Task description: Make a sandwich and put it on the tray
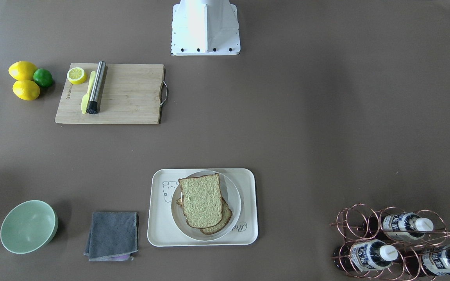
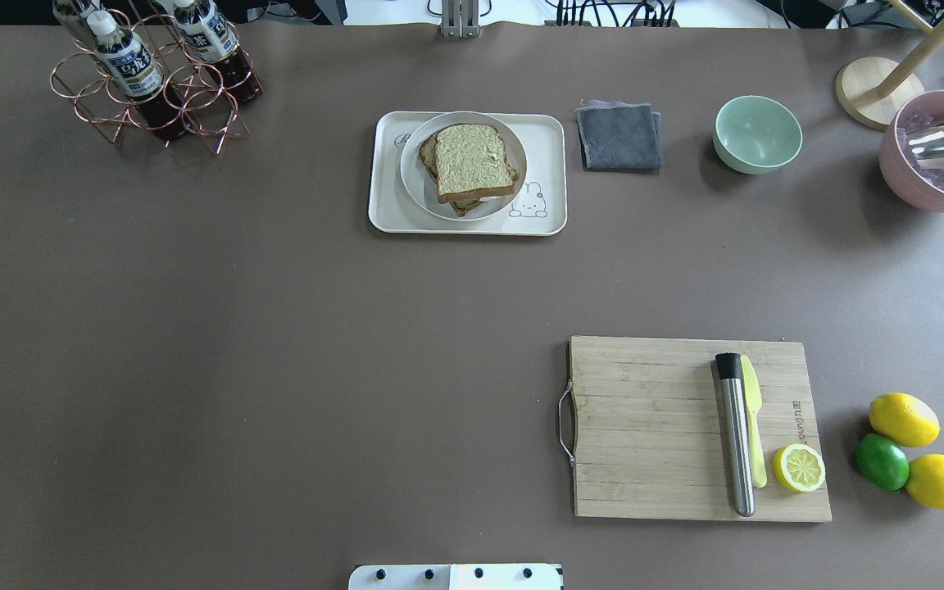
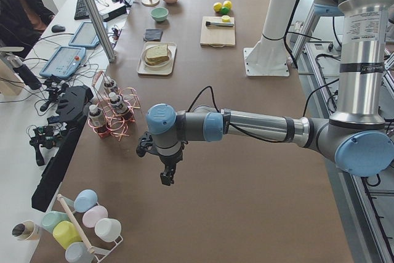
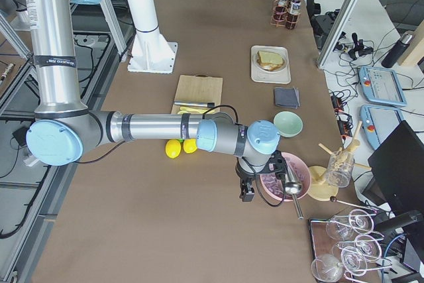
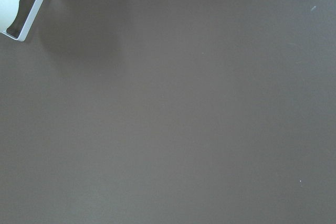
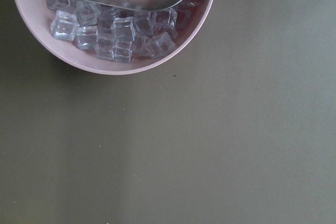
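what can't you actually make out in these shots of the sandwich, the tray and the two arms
- Sandwich filling: in the overhead and front views, its own bread covers nearly all of it.
- Tray lettering: the white plate overlaps it in both views.
- Left end effector and right end effector: seen only in the side views, so open or shut is unclear.
- Pink ice bowl: cut off by the overhead view's right edge.

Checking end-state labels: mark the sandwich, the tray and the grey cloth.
sandwich [image 2: 474, 161]: overhead exterior view, middle of the top bread slice.
tray [image 2: 546, 135]: overhead exterior view, bare surface near a corner.
grey cloth [image 2: 618, 136]: overhead exterior view, middle of the folded top.
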Available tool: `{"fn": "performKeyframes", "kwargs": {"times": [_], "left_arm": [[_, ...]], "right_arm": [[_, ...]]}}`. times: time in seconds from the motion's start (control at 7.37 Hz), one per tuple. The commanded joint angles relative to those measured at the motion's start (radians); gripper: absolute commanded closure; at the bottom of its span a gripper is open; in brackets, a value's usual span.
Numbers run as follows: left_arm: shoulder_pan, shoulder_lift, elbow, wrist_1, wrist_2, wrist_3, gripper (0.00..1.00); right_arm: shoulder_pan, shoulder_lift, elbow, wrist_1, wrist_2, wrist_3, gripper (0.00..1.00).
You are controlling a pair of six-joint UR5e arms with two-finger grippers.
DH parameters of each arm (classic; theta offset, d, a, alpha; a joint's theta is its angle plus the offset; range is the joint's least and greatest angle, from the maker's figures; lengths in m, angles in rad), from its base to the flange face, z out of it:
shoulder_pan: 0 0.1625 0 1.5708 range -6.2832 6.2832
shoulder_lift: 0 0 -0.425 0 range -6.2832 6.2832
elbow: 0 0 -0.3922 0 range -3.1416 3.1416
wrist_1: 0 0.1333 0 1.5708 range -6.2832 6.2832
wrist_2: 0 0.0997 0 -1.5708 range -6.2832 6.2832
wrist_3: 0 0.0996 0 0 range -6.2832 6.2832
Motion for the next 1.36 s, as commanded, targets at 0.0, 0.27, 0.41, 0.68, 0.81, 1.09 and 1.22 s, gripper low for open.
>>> {"fn": "performKeyframes", "kwargs": {"times": [0.0,0.27,0.41,0.68,0.81,1.09,1.22], "left_arm": [[0.0,-0.001,0.001,0.0,0.0,-0.002,0.02],[0.0,-0.001,0.004,0.0,0.0,-0.003,0.02],[0.0,-0.001,0.012,0.0,0.0,-0.002,0.02],[0.0,-0.001,0.015,-0.002,0.0,-0.002,0.02],[0.0,0.001,0.015,-0.002,0.0,-0.002,0.02],[0.0,-0.001,0.015,-0.002,0.0,-0.002,0.02],[0.0,0.001,0.015,-0.002,0.0,-0.002,0.02]], "right_arm": [[0.0,0.001,0.0,0.0,0.0,0.001,0.0],[0.001,0.001,0.002,0.0,-0.003,0.001,0.0],[0.001,0.001,0.003,0.0,-0.009,0.001,0.0],[0.001,0.003,0.003,0.002,-0.011,0.001,0.0],[0.0,0.003,0.0,0.0,-0.011,0.003,0.0],[0.0,0.003,0.002,0.0,-0.009,0.003,0.0],[0.0,0.003,0.0,0.0,-0.009,0.003,0.0]]}}
